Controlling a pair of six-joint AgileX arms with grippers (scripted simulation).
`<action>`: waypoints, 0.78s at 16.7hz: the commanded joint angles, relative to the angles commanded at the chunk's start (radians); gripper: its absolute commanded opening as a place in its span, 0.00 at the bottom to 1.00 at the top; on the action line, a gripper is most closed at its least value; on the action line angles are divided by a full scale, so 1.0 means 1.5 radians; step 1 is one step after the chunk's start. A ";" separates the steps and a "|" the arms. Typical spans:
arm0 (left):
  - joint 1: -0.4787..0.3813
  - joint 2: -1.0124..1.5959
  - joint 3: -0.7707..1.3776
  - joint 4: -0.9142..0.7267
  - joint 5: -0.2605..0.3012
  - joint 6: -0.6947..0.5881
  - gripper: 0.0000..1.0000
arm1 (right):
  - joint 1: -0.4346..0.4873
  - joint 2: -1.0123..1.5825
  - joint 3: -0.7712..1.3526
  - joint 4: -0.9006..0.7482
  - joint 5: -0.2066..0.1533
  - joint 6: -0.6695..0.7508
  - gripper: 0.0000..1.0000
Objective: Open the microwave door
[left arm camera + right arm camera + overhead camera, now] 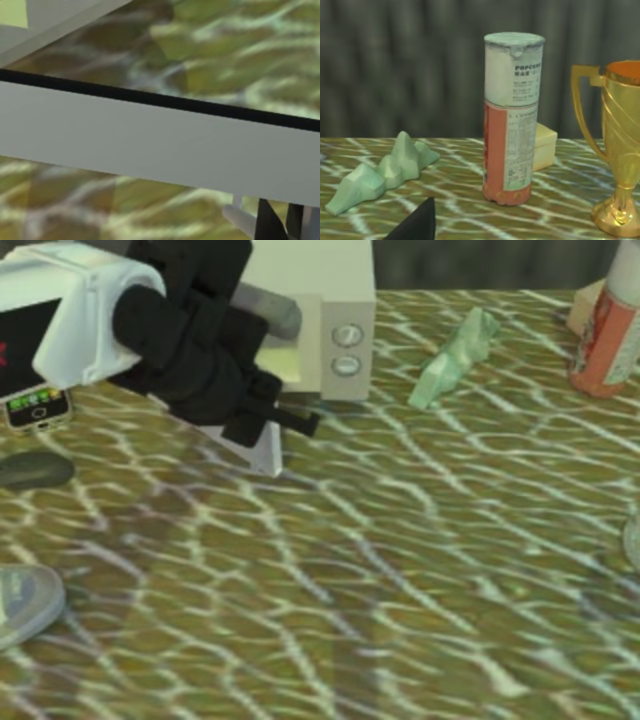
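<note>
Three views, one after another.

Top view, microwave point(325, 300): it sits at the far edge of the table point(400, 570), left of centre, knob panel facing me, pale yellow inside showing beside the panel, so the front is already partly uncovered.
Top view, microwave door point(262, 445): I judge the white wedge poking out under my arm to be the door, swung out toward the near side.
Top view, left claw point(285, 420): it is low at the door, just in front of the microwave; my own arm hides the fingers, so I cannot tell whether they are spread or pinching.
Top view, open room: bare table lies toward the near side; a phone point(38, 408) and a dark flat thing point(35, 470) lie at the left, a green lumpy shape point(455, 360) right of the microwave.
Left wrist view, door edge: a broad pale band with a black trim line crosses close; I take it for the door.
Step in hand: I should sweep along the hinge's arc, not straight, and keep contact with the free edge.
Right wrist view, right claw: only a dark tip shows, state unclear; parked facing a popcorn tube point(511, 120) and a gold trophy point(620, 145).
</note>
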 joint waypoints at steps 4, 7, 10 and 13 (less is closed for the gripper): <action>0.000 0.000 0.000 0.000 0.000 0.000 0.00 | 0.000 0.000 0.000 0.000 0.000 0.000 1.00; 0.000 0.000 0.000 0.000 0.000 0.000 0.00 | 0.000 0.000 0.000 0.000 0.000 0.000 1.00; 0.001 -0.003 -0.004 0.001 0.009 0.008 0.00 | 0.000 0.000 0.000 0.000 0.000 0.000 1.00; 0.017 -0.018 -0.027 -0.003 0.031 0.050 0.00 | 0.000 0.000 0.000 0.000 0.000 0.000 1.00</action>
